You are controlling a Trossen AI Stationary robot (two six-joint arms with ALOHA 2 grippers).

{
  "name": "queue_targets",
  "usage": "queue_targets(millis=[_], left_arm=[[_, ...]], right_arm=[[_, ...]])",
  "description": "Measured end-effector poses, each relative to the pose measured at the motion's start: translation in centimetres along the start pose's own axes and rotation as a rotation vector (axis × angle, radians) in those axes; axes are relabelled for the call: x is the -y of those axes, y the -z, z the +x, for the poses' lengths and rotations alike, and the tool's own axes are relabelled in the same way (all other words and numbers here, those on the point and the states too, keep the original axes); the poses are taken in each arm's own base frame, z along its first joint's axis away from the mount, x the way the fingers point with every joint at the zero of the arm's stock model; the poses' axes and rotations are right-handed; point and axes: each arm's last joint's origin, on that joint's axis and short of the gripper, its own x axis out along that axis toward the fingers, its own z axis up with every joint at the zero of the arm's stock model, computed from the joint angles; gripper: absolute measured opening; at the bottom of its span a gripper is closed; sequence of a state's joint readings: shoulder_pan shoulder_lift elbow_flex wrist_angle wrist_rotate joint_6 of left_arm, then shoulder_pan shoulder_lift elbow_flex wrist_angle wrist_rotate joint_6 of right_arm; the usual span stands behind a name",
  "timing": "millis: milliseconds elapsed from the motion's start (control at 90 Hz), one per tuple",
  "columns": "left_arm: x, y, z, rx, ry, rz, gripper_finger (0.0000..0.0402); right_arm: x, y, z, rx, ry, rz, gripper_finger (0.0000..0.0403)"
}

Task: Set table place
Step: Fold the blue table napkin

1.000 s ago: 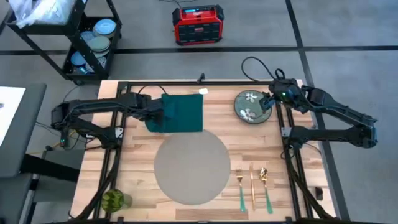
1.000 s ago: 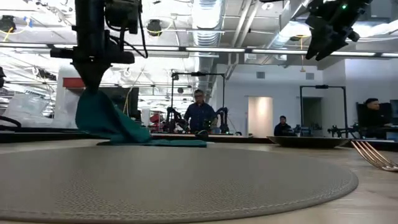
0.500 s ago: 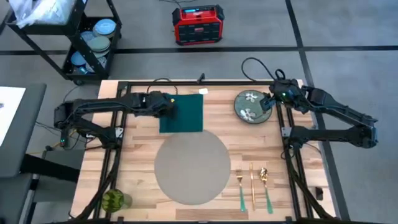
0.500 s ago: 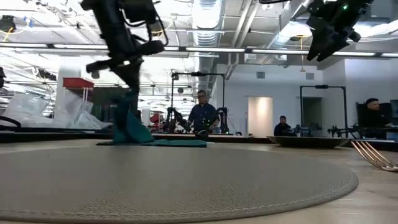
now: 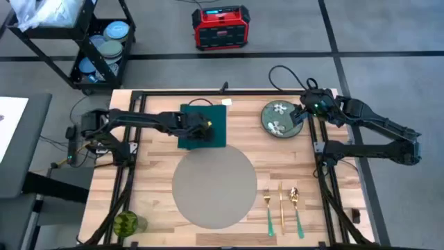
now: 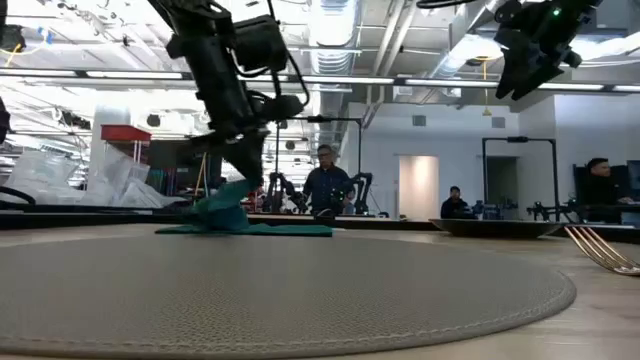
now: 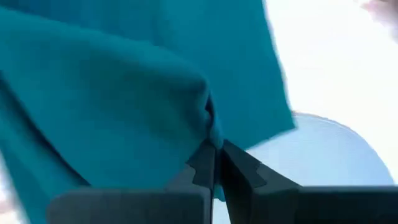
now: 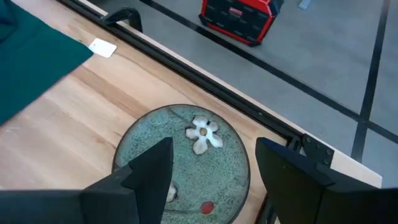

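On the table (image 5: 152, 201), the grey placemat (image 5: 214, 186) lies bare at the middle. I have swept the left gripper (image 5: 206, 130) across, folding the green napkin (image 5: 215, 119) narrower, jaws clamped on its edge. My right gripper (image 5: 298, 115) hovers wide open over the floral plate (image 5: 277, 117), not yet placed.

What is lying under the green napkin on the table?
The green napkin lies on bare wood of the table; the left claw pinches a fold of it. Whatever the cloth covers cannot be seen.
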State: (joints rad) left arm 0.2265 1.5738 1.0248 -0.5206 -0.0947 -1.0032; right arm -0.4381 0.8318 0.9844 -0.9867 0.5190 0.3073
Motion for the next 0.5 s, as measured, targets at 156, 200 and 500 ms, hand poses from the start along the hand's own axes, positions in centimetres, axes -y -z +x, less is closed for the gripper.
queue_targets(millis=[156, 200, 500], left_arm=[[-1.8, -0.4, -4.8, 0.057, -0.055, -0.028, 0.0], [-3.3, 0.1, -6.9, 0.086, -0.165, -0.06, 0.0], [-12.0, 4.4, -15.5, 0.209, -0.505, -0.337, 0.0]], right_arm=[[0.0, 0.0, 0.0, -0.003, -0.004, -0.001, 0.0215], [0.0, 0.1, 0.0, -0.008, -0.012, -0.002, 0.0215], [-0.3, -0.1, 0.3, -0.015, -0.021, 0.039, 0.0215]])
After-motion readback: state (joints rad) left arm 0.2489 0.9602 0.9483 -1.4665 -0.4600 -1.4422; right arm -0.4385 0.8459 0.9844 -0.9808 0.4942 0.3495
